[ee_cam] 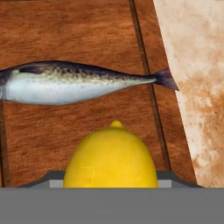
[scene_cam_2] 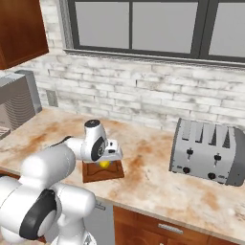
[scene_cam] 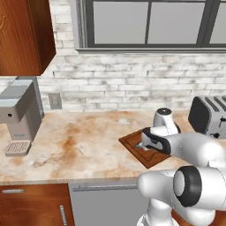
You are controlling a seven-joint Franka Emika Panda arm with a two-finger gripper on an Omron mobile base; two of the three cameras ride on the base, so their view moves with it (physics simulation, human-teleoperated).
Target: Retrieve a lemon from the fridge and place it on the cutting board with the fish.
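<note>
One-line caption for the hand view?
Lemon in the gripper, above the cutting board beside the fish.

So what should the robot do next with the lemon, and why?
Probably lower a bit and let go. The lemon sits in the claw right over the cutting board, just beside the fish and not touching it, so opening up there should leave it on the board.

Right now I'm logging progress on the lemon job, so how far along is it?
Fetching looks done: the lemon is out of the fridge and sits at the gripper, over the cutting board beside the fish. In hand: the placement; whether the lemon rests on the wood I cannot tell. Left: letting go, if it has not already, and lifting away.
</note>
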